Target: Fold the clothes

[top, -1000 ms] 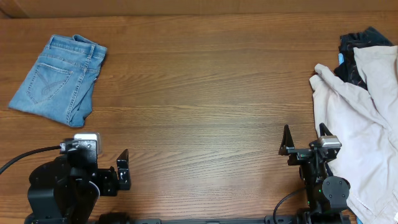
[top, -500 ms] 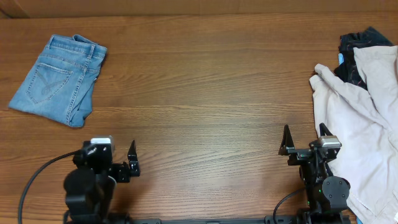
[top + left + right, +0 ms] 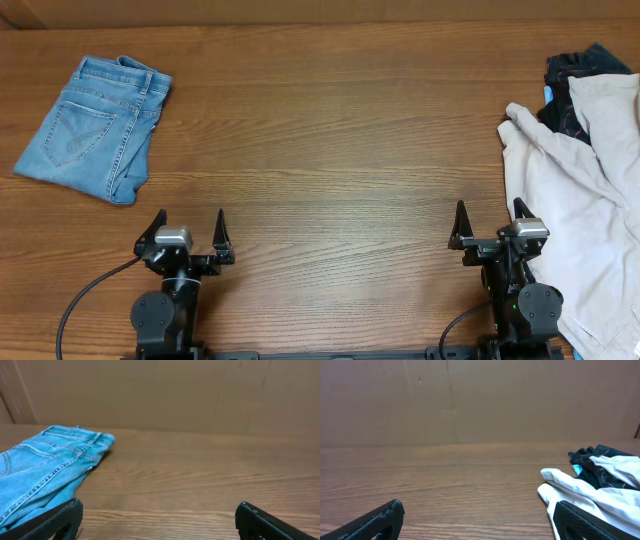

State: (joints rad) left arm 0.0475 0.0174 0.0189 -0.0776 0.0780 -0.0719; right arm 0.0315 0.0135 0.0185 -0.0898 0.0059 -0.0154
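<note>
Folded blue jeans (image 3: 92,128) lie at the table's far left; they also show at the left of the left wrist view (image 3: 40,470). A crumpled white garment (image 3: 580,200) lies at the right edge, over a dark garment (image 3: 575,75); both show in the right wrist view, the white one (image 3: 590,490) in front of the dark one (image 3: 592,460). My left gripper (image 3: 190,228) is open and empty near the front edge, below the jeans. My right gripper (image 3: 488,218) is open and empty beside the white garment's left edge.
The wooden table (image 3: 330,150) spreads between the two piles. A brown cardboard wall (image 3: 165,395) stands behind the table's far edge.
My left arm has swung round and settled at the front edge, its open fingers now pointing away from me. The right arm and the clothes have not moved.
</note>
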